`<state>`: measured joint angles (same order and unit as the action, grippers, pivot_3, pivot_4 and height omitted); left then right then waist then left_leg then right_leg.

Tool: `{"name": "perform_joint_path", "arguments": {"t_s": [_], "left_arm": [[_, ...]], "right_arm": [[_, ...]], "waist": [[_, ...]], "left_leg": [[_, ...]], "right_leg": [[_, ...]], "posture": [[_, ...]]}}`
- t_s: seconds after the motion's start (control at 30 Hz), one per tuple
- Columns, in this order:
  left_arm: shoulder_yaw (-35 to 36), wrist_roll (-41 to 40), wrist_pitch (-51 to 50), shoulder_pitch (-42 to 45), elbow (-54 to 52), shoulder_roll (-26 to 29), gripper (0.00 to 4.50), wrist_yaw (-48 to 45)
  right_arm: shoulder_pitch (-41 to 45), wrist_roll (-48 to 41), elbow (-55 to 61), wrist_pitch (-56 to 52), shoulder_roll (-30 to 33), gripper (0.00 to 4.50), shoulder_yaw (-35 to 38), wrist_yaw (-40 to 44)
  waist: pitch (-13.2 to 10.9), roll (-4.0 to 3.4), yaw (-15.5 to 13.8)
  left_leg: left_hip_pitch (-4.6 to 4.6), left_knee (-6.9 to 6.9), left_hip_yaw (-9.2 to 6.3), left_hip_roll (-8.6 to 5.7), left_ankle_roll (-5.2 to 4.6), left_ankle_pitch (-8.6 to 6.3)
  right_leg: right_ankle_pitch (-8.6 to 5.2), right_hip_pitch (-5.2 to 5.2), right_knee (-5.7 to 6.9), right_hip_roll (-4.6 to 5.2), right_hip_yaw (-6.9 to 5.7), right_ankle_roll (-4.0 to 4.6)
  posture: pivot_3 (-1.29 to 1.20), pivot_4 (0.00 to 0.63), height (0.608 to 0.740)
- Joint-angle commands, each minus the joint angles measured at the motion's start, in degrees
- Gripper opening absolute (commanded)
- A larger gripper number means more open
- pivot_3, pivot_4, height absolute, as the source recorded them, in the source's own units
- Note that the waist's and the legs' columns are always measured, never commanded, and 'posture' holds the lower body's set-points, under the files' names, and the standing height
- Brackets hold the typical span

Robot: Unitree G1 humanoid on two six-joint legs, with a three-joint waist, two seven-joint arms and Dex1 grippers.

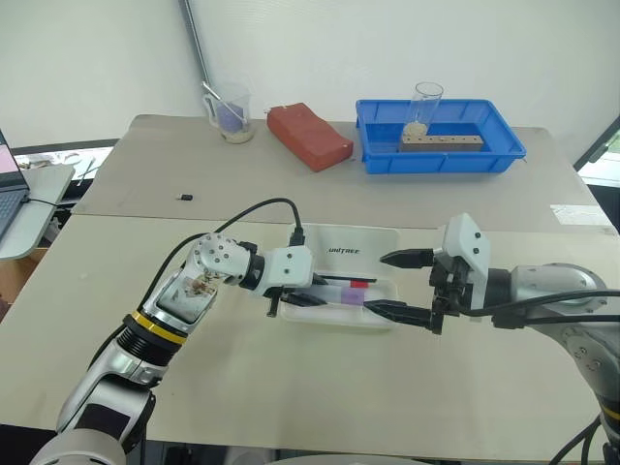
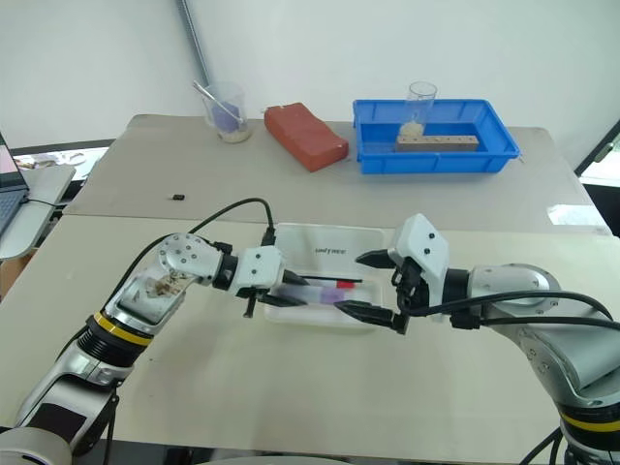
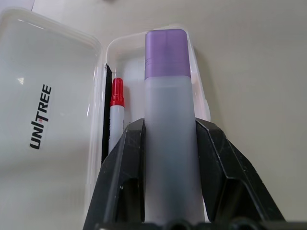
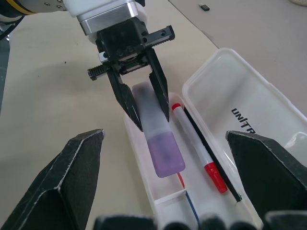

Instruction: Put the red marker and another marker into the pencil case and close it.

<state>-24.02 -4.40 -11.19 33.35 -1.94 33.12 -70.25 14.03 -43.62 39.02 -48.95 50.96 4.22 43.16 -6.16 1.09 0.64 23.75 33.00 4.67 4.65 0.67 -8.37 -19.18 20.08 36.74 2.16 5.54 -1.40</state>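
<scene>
Now | left gripper (image 4: 144, 108) clamps lavender marker (image 4: 158, 143) over open pencil case (image 1: 373, 320) | right gripper (image 1: 399, 286) wide | red marker (image 4: 199, 146) inside

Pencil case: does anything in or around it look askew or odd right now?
Nothing stands out. The pencil case lies open, the red marker flat inside, and the left gripper holds the lavender marker over it.

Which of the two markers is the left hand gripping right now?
The stubby pale marker with the purple cap, clamped between the left hand's fingers over the open pencil case. The slim red-capped marker already lies loose inside the case.
</scene>
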Motion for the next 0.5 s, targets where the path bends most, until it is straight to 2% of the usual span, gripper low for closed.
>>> {"name": "perform_joint_path", "arguments": {"t_s": [0.03,0.5], "left_arm": [[0.04,1.09,1.01,-0.06,-0.39,0.23,0.95,0.29],[-0.35,2.99,-1.53,-2.53,-2.26,0.54,0.95,0.95]], "right_arm": [[-0.36,-1.01,2.22,0.16,0.15,4.5,2.99,-1.1],[0.43,-1.57,2.14,0.07,0.22,4.5,2.54,-1.91]], "waist": [[0.0,0.0,-0.05],[0.01,-0.01,-0.11]], "left_leg": [[0.0,0.0,0.0,0.0,0.0,0.0],[0.0,0.04,-0.01,0.0,0.0,0.0]], "right_leg": [[0.0,0.0,0.0,0.0,-0.01,0.0],[0.0,-0.03,0.0,0.01,-0.02,-0.01]], "posture": [[0.0,0.15,0.74],[0.0,0.15,0.74]]}}
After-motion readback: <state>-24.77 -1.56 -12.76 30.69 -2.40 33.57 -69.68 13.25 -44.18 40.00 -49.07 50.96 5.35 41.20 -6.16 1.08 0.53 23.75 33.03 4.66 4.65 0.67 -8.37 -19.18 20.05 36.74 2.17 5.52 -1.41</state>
